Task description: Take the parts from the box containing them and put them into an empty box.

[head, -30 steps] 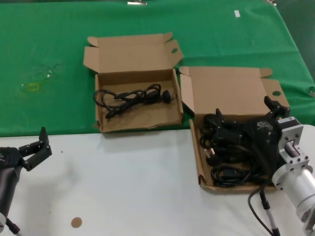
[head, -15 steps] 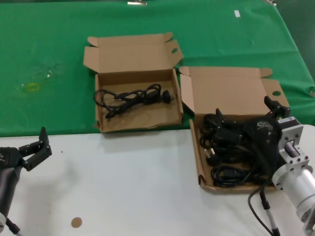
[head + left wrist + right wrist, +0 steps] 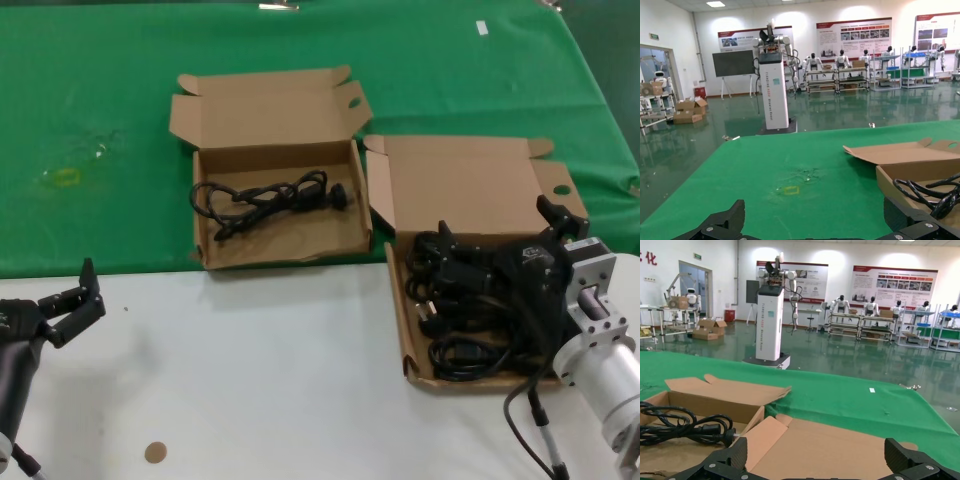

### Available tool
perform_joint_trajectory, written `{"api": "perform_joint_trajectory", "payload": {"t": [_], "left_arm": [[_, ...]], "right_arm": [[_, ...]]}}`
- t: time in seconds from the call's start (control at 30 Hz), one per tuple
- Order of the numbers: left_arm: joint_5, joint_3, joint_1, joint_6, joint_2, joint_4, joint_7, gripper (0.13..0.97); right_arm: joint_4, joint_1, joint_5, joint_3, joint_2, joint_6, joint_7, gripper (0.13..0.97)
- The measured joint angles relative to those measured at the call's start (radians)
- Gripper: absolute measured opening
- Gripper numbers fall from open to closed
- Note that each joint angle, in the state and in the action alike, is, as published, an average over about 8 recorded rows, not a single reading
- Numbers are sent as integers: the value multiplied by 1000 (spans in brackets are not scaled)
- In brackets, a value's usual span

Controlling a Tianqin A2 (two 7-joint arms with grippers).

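Several black power cords (image 3: 470, 300) lie heaped in the low-walled cardboard mailer box (image 3: 402, 320), which sits partly on the white table surface (image 3: 260, 380) and partly on the green cloth (image 3: 300, 40). Its lid flap stands back, with an oval hole in the far ear. The heap is tangled, so no single long axis can be read.

One lone power cord (image 3: 270, 200) lies in the taller-walled mailer box (image 3: 205, 255), just beside the low-walled box on the robot's left and slightly farther back. Its looped cable runs along the box from side to side, the moulded plug at the end nearer the low-walled box.

Right gripper (image 3: 500, 245): over the heap in the low-walled box, fingers spread wide apart and clamped on nothing. Its body and motor housing cover the near right corner of that box and part of the cords.

Left gripper (image 3: 75, 300): well apart from both boxes, over the white table surface, fingers apart and holding nothing.

Right wrist view: shows the lone cord's plug (image 3: 722, 432) and the low-walled box's lid flap (image 3: 830, 445); the heap itself is out of view.

Left wrist view: catches only a corner of the taller-walled box (image 3: 900, 172) with a cable loop (image 3: 927, 192), cut off at the edge.

A small brown disc (image 3: 154, 452) lies on the white table surface, nearer the robot than the taller-walled box.
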Motion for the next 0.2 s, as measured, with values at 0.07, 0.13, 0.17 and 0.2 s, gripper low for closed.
{"api": "perform_joint_trajectory", "payload": {"t": [0.07,0.13,0.17,0.2], "left_arm": [[0,0,0,0,0,0,0,966],[0,0,0,0,0,0,0,966],[0,0,0,0,0,0,0,966],[0,0,0,0,0,0,0,966]], "right_arm": [[0,0,0,0,0,0,0,966],[0,0,0,0,0,0,0,966],[0,0,0,0,0,0,0,966],[0,0,0,0,0,0,0,966]]}}
